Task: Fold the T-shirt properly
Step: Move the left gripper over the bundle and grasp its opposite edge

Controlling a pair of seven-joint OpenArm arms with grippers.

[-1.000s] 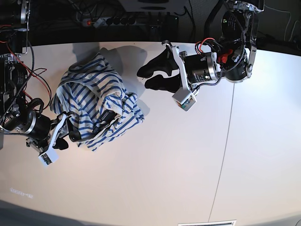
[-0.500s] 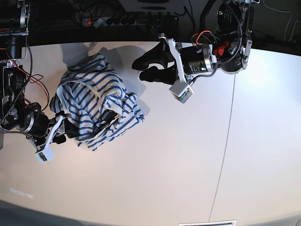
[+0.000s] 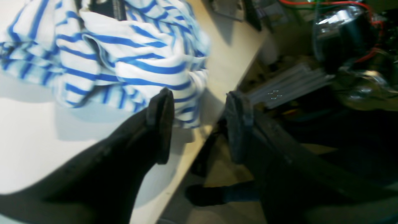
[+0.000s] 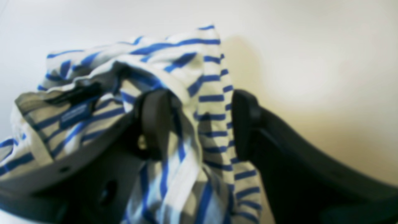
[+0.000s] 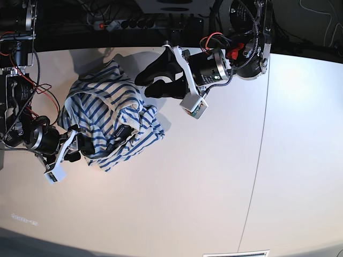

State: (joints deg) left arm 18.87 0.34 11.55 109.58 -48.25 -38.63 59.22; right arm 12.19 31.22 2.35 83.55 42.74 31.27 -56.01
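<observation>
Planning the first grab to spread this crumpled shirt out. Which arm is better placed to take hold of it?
The right. The right gripper is open with a fold of the T-shirt already between its jaws. The left gripper is open too, but only nearing the shirt's edge, nothing between its jaws.

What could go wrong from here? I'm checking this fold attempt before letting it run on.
1. The T-shirt lies bunched in a heap, and the right gripper has a wad of cloth between its open jaws; closing may pinch several layers, not one edge.
2. In the left wrist view, the left gripper stands open near the table edge beside the shirt; a pull that way could drag cloth over the edge.
</observation>
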